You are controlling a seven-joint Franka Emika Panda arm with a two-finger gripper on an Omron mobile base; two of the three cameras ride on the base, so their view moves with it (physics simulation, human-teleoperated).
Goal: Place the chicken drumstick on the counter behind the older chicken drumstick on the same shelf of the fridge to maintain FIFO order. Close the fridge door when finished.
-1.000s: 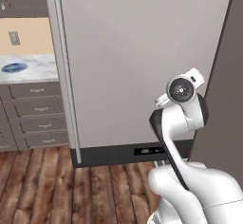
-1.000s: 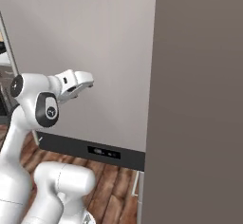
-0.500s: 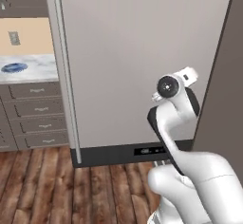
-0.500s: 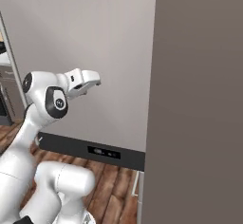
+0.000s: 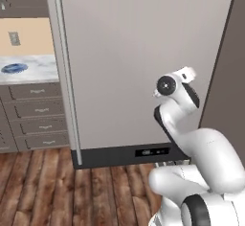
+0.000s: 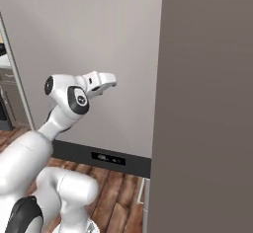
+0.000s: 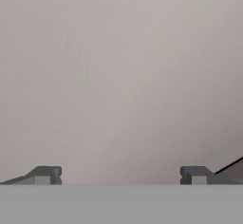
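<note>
Before fridge door (image 5: pixel 139 52), tool (image 7: pixel 120 175) wide, empty

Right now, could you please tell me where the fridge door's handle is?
In the left base view the handle runs vertically along the left edge of the shut fridge door, beside the counter and drawers.

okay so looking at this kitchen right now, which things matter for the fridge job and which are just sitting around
For the job:
- fridge door, shut
- its bar handle
- counter
- tool, open, empty, facing the door

Just there:
- blue dish on the counter
- drawers
- wall outlet
- wood floor
</note>
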